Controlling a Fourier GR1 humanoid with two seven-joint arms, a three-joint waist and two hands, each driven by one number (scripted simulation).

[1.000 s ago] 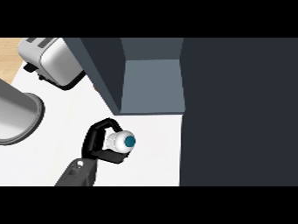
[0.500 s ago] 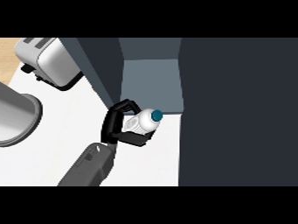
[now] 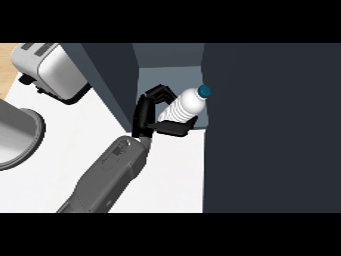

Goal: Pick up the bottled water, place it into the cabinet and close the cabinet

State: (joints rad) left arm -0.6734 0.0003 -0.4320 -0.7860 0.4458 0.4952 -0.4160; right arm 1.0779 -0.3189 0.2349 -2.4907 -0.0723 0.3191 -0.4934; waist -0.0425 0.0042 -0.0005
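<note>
At the cabinet's open mouth, by the counter's [image 3: 174,176] far edge, the left hand [image 3: 144,114] had fingers and thumb curled round the bottled water [image 3: 185,107], gripping its ribbed white body. The bottle was tilted, its blue cap pointing up and to the right. Its upper part was inside the cabinet [image 3: 164,75] opening, just beside the dark panel [image 3: 276,130] on the right. A silver toaster [image 3: 51,70] stood at the counter's far left corner, well apart from the hand.
</note>
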